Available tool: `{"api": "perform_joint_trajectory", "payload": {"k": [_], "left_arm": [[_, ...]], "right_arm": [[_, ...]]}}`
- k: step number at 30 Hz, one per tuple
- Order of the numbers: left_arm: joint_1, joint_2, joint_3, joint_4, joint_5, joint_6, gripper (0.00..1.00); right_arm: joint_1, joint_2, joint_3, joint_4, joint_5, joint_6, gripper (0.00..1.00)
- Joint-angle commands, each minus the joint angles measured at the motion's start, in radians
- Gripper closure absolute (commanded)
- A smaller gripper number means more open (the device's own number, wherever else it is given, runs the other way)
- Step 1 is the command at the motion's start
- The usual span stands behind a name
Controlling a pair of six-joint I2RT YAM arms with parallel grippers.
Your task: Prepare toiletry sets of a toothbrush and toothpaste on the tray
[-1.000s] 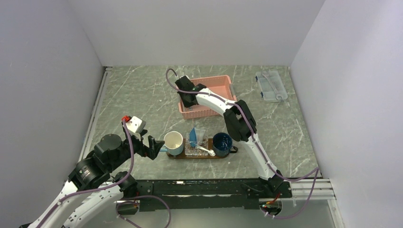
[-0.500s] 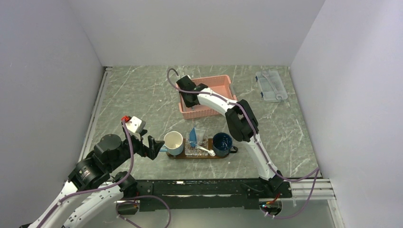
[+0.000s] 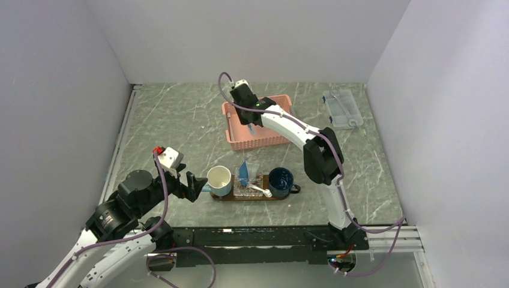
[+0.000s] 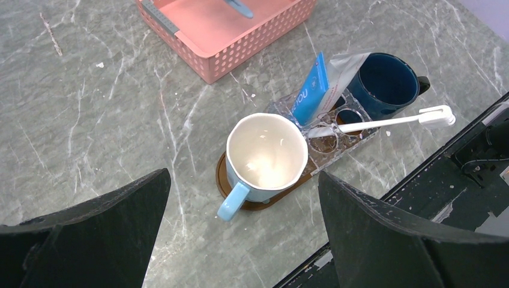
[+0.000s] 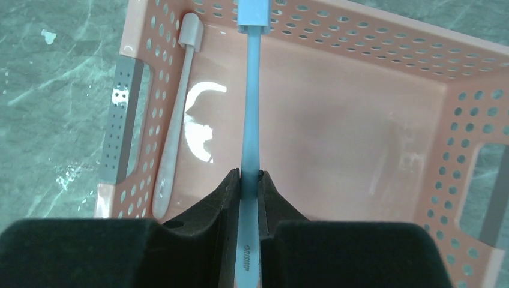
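**A:** How many toothbrushes?

**B:** Three. The right gripper [image 5: 249, 175] is clamped on a light-blue toothbrush [image 5: 249, 108] above the pink basket [image 3: 264, 141]. A grey toothbrush [image 5: 174, 138] lies along one basket wall. A white toothbrush [image 4: 384, 122] rests across the clear holder [image 4: 336, 141].

**A:** And the tray?

**B:** One tray [image 4: 221, 178], at the table's near edge. It carries two mugs, a light-blue mug [image 4: 264, 156] and a dark-blue mug [image 4: 384, 84], with one toothpaste [image 4: 310, 90] upright between them.

**A:** Any writing?

**B:** White letters on the tube starting "no"; the rest is unreadable.

**A:** The left gripper?

**B:** The left gripper [image 3: 195, 186] has its jaws spread wide, holding nothing, beside the tray's left end.
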State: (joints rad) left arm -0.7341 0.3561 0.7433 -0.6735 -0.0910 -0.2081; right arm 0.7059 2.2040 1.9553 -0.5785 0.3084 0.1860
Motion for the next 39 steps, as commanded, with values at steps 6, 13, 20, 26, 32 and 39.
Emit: {"api": "perform_joint_trajectory", "payload": {"k": [6, 13, 20, 26, 32, 39], "left_arm": [[0.005, 0.014, 0.01, 0.031, 0.037, -0.008, 0.0], [0.007, 0.029, 0.013, 0.035, 0.054, -0.003, 0.01], [0.007, 0.04, 0.018, 0.054, 0.099, 0.008, 0.01], [0.007, 0.045, 0.019, 0.096, 0.195, 0.003, 0.01], [0.006, 0.081, 0.055, 0.109, 0.298, 0.001, 0.01], [0.007, 0.129, 0.131, 0.102, 0.431, -0.006, 0.01]], "right_arm": [[-0.003, -0.228, -0.148, 0.093, -0.037, -0.049, 1.0], [-0.003, -0.368, -0.228, 0.08, -0.066, -0.064, 1.0], [0.0, -0.548, -0.318, 0.034, -0.118, -0.054, 1.0], [0.0, -0.727, -0.435, -0.002, -0.274, -0.037, 1.0], [0.007, -0.918, -0.622, 0.025, -0.517, -0.026, 1.0], [0.012, -1.098, -0.767, 0.005, -0.754, -0.045, 1.0]]}}
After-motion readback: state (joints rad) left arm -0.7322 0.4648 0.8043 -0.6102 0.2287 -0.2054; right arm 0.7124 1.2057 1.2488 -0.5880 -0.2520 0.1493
